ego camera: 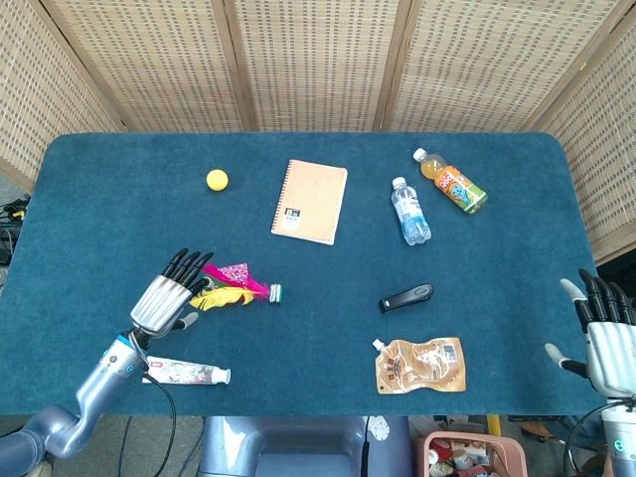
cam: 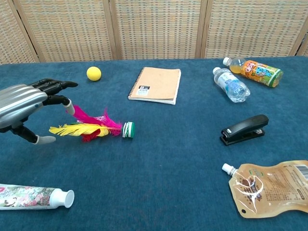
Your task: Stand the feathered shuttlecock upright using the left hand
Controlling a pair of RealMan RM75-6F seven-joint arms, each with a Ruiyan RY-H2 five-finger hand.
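Note:
The feathered shuttlecock (ego camera: 235, 285) (cam: 91, 126) lies on its side on the blue table, pink and yellow feathers pointing left, green-and-white base (cam: 128, 129) to the right. My left hand (ego camera: 169, 296) (cam: 26, 107) hovers just left of the feather tips, fingers spread and holding nothing; I cannot tell whether it touches the feathers. At the table's right front edge my right hand (ego camera: 606, 343) stays open and empty; the chest view does not show it.
A toothpaste tube (ego camera: 185, 372) (cam: 33, 197) lies in front of the left hand. A yellow ball (ego camera: 217, 179), a notebook (ego camera: 310, 201), two bottles (ego camera: 409, 211) (ego camera: 452, 183), a black stapler (ego camera: 405, 296) and a brown pouch (ego camera: 421, 364) lie farther off.

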